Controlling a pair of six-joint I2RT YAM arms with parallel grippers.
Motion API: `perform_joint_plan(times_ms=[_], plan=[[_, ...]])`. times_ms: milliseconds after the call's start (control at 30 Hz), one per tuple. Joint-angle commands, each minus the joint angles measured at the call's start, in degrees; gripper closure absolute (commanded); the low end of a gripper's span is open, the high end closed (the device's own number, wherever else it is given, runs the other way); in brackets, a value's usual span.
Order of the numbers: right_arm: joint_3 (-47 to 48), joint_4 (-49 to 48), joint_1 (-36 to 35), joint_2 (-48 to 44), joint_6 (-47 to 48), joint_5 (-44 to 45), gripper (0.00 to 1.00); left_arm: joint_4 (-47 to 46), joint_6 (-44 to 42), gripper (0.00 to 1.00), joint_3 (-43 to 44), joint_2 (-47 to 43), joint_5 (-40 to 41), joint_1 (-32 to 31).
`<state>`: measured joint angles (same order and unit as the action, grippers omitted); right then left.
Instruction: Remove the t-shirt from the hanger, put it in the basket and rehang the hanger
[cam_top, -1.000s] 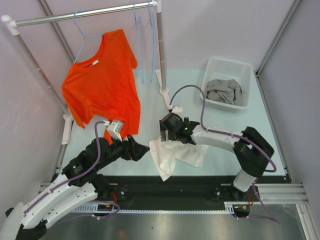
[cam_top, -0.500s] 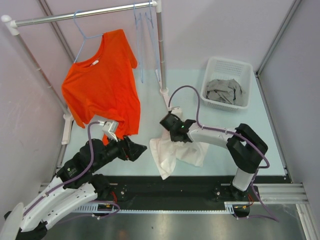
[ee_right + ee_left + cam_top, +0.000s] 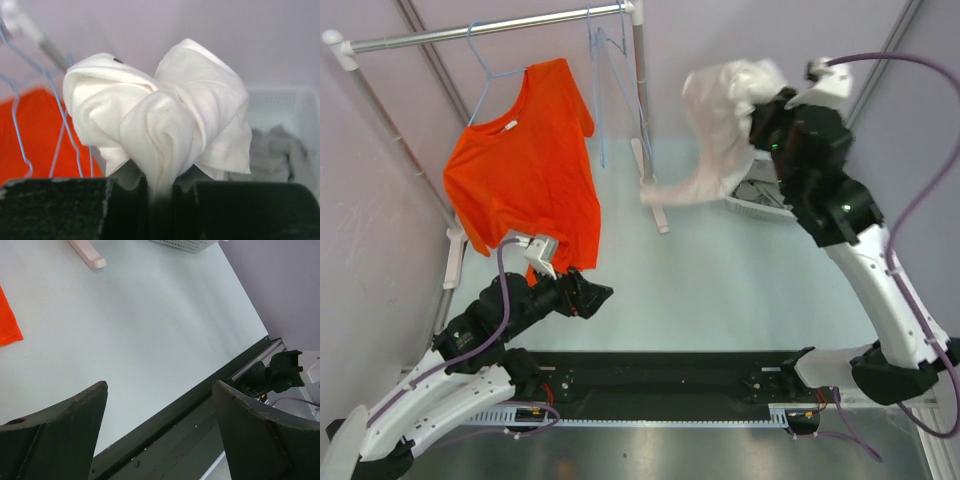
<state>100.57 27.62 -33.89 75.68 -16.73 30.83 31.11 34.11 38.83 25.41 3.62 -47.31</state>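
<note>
A white t-shirt [image 3: 160,115] is being held bunched up in the right gripper [image 3: 159,192], whose jaws are being pressed almost together on a fold of the cloth. The garment is being held high in the air, over the white basket [image 3: 282,102] at the far right of the table [image 3: 150,315], with one loose end being left to hang toward the foot of the rack. A grey cloth [image 3: 280,150] is being kept inside the basket. An orange t-shirt [image 3: 525,170] is being supported by a blue hanger [image 3: 480,62] on the rail [image 3: 470,30] at the far left, with its hem being draped down just beside the left arm. Empty blue hangers [image 3: 604,130] are being carried farther right on the same rail. The left gripper [image 3: 160,390] is being held wide open well above the table, with nothing between its fingers, near the lower corner of the orange t-shirt but apart from it.
</note>
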Motion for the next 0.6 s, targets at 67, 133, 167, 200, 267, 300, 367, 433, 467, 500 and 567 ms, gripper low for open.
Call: perform_joint_plan(times_ms=[67,133,167,200,267,300,367,433,467,500,567], plan=[[6.3,-15.1,9.1,2.0,10.4,0.0,1.0,0.1,-3.6,0.1,5.1,0.4,3.3,0.3],[8.5,-16.4,12.9,5.5,11.4,-0.7,1.0,0.3,-4.3,0.1,6.0,0.2,4.1,0.2],[9.5,-17.1,14.0,6.5,11.6,-0.9,1.0,0.9,-4.6,0.1,6.3,0.2,4.5,0.3],[9.6,-17.7,15.2,8.5,11.8,-1.4,1.0,1.0,-4.7,0.1,6.7,0.1,4.8,0.2],[9.0,-17.0,19.1,10.5,10.0,-4.6,1.0,1.5,-5.3,0.1,7.0,0.1,5.6,0.3],[8.0,-16.5,20.4,11.9,7.7,-5.9,1.0,1.8,-5.5,0.1,7.1,0.2,5.8,0.3],[4.7,-16.4,22.9,12.6,6.3,-8.5,1.0,2.0,-6.1,0.1,7.1,0.2,6.1,0.3],[-2.1,-17.4,23.6,12.8,3.8,-8.9,1.0,2.1,-6.2,0.1,6.9,0.3,6.4,0.3],[-4.6,-18.1,24.5,13.1,2.9,-10.2,1.0,2.2,-6.3,0.1,6.8,0.3,6.4,0.3],[-7.0,-18.3,24.9,13.8,1.9,-11.4,1.0,2.2,-6.4,0.1,6.7,0.4,6.4,0.3],[-7.0,-15.8,26.0,18.3,-0.4,-14.3,1.0,2.5,-6.4,0.1,6.8,0.4,6.8,0.2]])
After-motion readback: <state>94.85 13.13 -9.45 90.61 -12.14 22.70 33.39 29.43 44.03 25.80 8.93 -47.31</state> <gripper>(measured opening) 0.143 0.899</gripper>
